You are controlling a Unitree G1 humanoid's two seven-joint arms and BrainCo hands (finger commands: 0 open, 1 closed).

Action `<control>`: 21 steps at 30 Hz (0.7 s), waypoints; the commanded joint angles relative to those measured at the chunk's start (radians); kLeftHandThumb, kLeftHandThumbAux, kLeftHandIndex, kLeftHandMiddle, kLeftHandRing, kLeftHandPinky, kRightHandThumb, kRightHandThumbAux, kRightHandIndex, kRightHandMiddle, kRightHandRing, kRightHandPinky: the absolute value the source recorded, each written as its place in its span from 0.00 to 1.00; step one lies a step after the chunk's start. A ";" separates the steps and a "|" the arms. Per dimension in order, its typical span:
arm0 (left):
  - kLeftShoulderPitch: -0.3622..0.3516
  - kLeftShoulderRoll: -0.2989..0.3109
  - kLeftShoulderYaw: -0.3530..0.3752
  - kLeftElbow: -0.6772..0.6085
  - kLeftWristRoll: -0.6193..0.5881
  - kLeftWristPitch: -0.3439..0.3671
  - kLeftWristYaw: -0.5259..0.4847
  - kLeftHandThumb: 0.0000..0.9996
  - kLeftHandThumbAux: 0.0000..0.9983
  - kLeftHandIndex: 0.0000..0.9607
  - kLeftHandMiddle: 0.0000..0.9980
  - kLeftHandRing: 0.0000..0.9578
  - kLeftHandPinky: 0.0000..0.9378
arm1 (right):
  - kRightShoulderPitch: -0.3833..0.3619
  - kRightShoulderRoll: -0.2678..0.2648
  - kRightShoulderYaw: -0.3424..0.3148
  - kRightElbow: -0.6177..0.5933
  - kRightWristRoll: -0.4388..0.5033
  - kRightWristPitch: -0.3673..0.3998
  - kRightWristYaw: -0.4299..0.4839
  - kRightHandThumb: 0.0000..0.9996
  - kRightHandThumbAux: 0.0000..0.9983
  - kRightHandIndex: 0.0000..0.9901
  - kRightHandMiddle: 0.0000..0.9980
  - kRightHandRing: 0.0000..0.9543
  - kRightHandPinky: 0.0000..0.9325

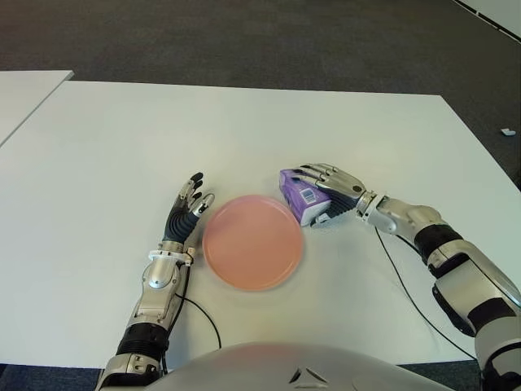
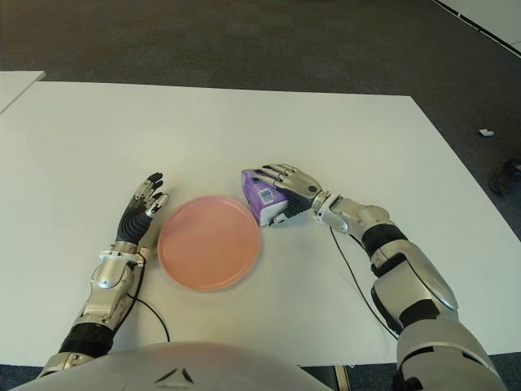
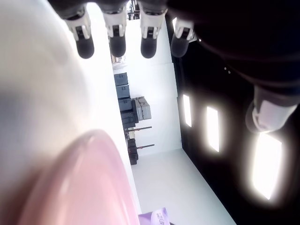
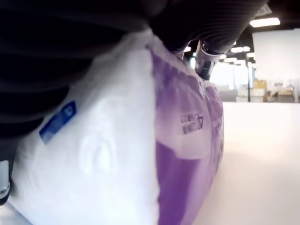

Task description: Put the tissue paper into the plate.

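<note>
Pink plate [image 1: 252, 242] on white table [image 1: 244, 138], dark carpet [image 1: 244, 41] beyond.

Right hand [image 1: 330, 189] closes around tissue pack [image 1: 299, 195] beside plate [image 1: 252, 242]

No wording can be read with certainty. The purple-and-white plastic tissue paper pack [image 1: 302, 195], just beside the round pink plate [image 1: 253, 242] on its right, carries a white label with a dark barcode-like patch on its top face; its characters are too small to make out. In the right wrist view the pack's purple side bears a small dark printed mark [image 4: 191, 123] and its white end a blue sticker [image 4: 57, 122], both illegible.
</note>
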 commanded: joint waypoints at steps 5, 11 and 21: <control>0.051 -0.005 -0.006 0.038 -0.002 0.055 -0.007 0.00 0.42 0.00 0.00 0.00 0.00 | 0.089 0.058 0.052 0.045 -0.108 0.198 -0.249 0.72 0.70 0.43 0.73 0.79 0.85; 0.051 0.000 -0.005 0.041 -0.001 0.049 -0.007 0.00 0.41 0.00 0.00 0.00 0.00 | 0.097 0.077 0.031 0.055 -0.068 0.219 -0.277 0.75 0.71 0.44 0.81 0.85 0.90; 0.051 -0.004 0.000 0.025 -0.004 0.110 0.001 0.00 0.42 0.00 0.00 0.00 0.00 | 0.103 0.082 0.016 0.050 -0.048 0.219 -0.280 0.75 0.71 0.44 0.84 0.88 0.91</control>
